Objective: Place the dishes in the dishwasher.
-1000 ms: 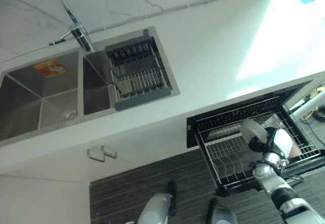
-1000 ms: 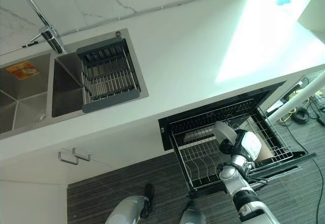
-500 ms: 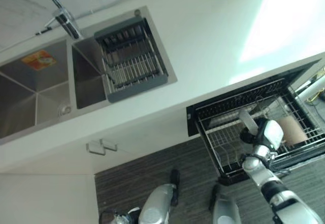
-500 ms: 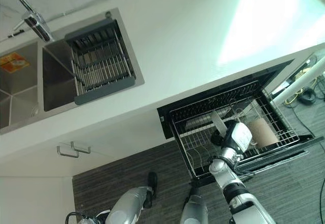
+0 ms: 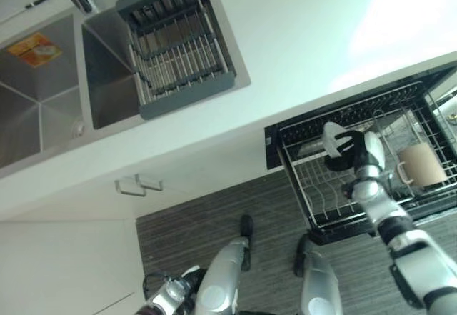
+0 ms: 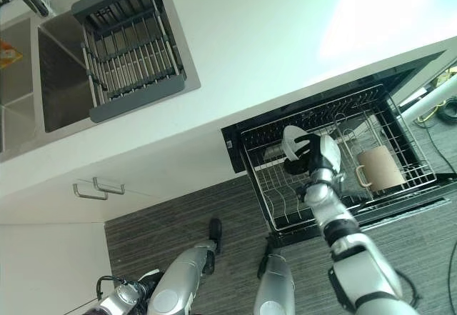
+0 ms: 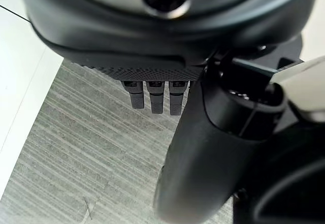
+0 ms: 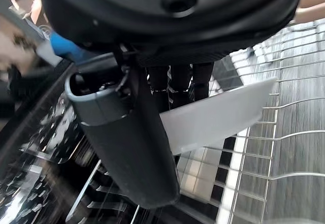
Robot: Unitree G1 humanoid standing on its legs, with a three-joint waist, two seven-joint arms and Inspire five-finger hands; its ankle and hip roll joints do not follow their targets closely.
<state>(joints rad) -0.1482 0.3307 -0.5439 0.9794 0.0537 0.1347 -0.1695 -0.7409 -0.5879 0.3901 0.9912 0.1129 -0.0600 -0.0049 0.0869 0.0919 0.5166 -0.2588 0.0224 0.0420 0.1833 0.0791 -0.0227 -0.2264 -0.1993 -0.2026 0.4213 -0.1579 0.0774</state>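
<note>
**A:** From the eye views, where did your plate point(image 5: 330, 139) sit?

**B:** In your right robot hand point(image 5: 351, 152), edge-on, its flat face upright over the pulled-out dishwasher rack point(image 5: 325, 211), a brown mug point(image 5: 421, 165) well to the side.

**A:** Right wrist view?

**B:** Fingers point(image 8: 180, 81) curled on the plate, tines directly beneath.

**A:** Left?

**B:** Your left robot hand point(image 7: 152, 89) hung slack over the floor point(image 7: 76, 148), well away.

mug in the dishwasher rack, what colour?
The mug is tan/light brown; clearest in the right eye view.

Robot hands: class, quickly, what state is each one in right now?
Left robot hand: fingers straight, open, holding nothing.
Right robot hand: opening around a white plate over the dishwasher rack.
</note>
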